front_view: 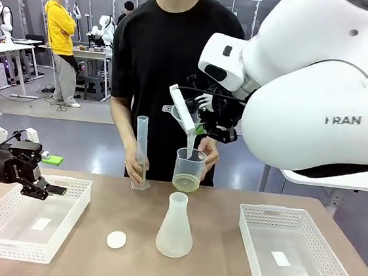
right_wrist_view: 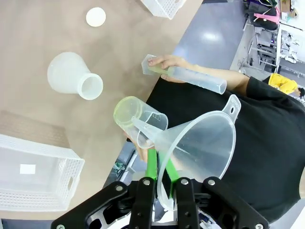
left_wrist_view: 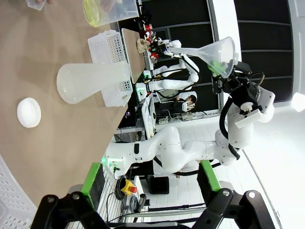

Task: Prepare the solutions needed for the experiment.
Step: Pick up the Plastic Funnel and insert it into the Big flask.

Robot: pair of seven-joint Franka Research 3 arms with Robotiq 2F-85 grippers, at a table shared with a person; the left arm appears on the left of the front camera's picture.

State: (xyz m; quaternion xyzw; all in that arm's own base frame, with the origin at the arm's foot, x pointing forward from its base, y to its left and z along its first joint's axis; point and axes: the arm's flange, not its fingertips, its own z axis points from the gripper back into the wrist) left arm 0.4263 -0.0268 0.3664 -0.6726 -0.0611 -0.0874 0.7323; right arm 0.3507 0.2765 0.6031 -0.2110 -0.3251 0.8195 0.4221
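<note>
Above and beyond the flask, the right tool is clamping a funnel over a beaker; left of the flask, the left tool is hanging with its jaws apart.

Funnel in right gripper: clear, colourless. The gripper is black, pads bright green. Beaker in person's hand: clear with faint scale marks, pale yellow solution at the bottom. Cylinder in other hand: clear, yellowish tint low down. Flask just robot-side of both hands: frosted translucent white. Cap beside it: plain white. Left basket and right basket: white lattice walls, white label inside. Table is brown, shirt black. Left gripper is black.
</note>
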